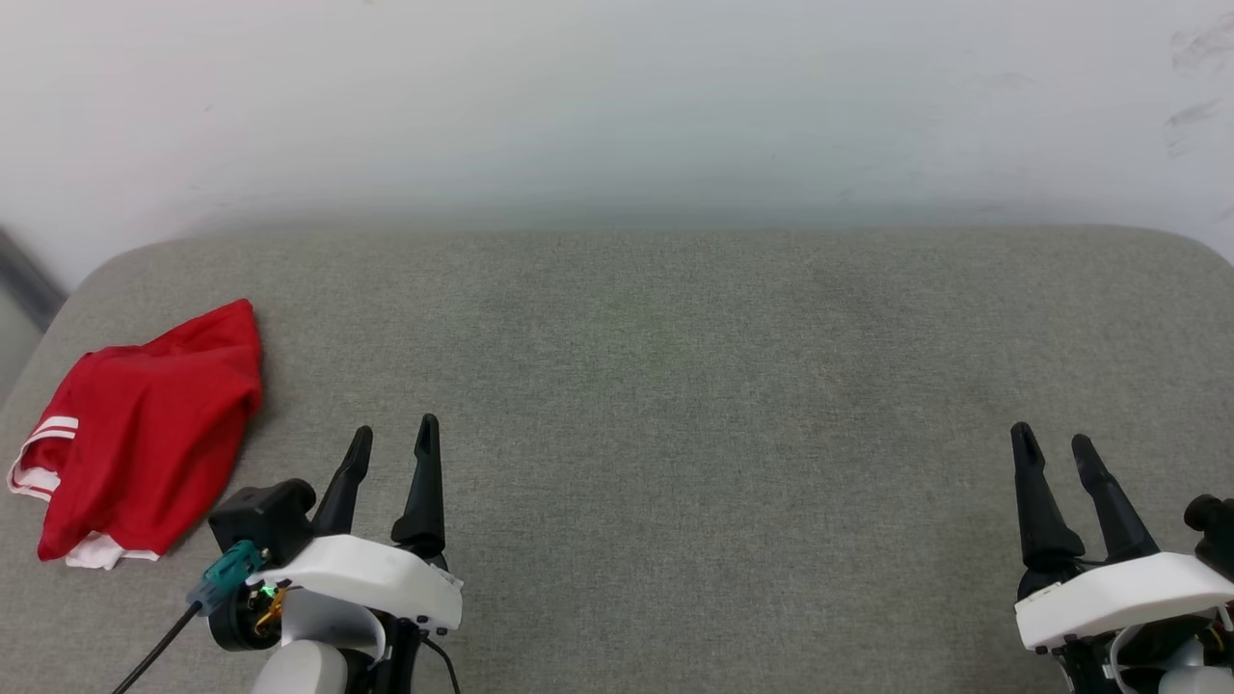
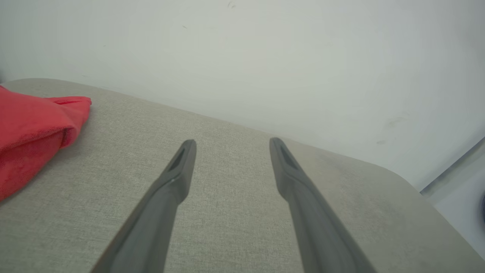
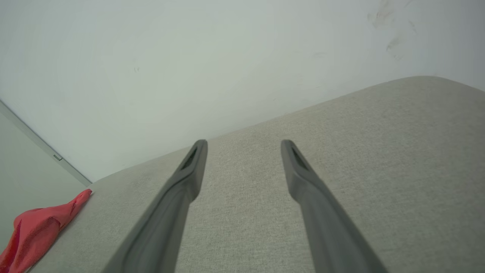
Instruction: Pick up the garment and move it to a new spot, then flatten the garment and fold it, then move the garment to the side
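The garment is a red shirt with white striped trim, lying folded in a loose bundle at the far left of the grey padded surface. Its red cloth also fills the left edge of the left wrist view and the lower left corner of the right wrist view. My left gripper stands open just right of the garment, apart from it, with nothing between its fingers. My right gripper stands open far to the right, also holding nothing.
The grey fabric-covered surface has rounded corners and runs up against a white wall at the back. A cable trails from the left wrist. The surface's left edge lies close beside the garment.
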### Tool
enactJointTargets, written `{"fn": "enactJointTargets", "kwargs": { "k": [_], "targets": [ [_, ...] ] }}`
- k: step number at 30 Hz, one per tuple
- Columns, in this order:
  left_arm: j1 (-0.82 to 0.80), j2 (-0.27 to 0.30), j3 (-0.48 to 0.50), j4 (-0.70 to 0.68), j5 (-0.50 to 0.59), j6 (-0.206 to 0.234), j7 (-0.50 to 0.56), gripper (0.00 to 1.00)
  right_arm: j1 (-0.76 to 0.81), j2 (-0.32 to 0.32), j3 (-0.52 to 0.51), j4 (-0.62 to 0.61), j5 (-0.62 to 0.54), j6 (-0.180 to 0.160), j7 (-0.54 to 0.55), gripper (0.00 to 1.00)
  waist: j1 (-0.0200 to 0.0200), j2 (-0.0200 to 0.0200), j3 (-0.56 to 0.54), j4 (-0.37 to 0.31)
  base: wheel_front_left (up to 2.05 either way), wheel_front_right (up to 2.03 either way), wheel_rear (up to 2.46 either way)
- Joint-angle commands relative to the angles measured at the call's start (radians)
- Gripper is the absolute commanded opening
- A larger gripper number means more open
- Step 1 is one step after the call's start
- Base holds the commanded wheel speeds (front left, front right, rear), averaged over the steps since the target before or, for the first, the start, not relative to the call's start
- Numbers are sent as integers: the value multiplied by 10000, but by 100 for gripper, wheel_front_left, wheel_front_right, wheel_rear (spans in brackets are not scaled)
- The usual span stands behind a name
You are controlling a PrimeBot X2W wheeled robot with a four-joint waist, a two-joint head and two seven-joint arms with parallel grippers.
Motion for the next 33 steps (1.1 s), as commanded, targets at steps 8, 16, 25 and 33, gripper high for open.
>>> {"fn": "enactJointTargets", "kwargs": {
  "k": [8, 16, 25, 33],
  "targets": [
    [-292, 227, -198, 69, 972, 287, -288, 100, 38, -8, -16, -260, -1147, 16, -23, 100, 0, -1, 5, 17, 0, 0, 0],
    [-302, 272, -320, 176, 1592, 360, -480, 100, 95, 62, -80, -321, -1892, 18, -6, 100, 0, -1, 12, 18, 0, 0, 0],
    [-243, 259, -281, 306, 2161, 274, -684, 100, 155, 172, -130, -327, -2589, 20, -104, 100, 0, -1, 0, 26, 0, 0, 0],
    [-231, 221, -268, 427, 2743, 113, -846, 100, 159, 242, -224, -380, -3206, 21, -180, 100, 0, -1, 16, 45, 0, 0, 0]
  ]
}}
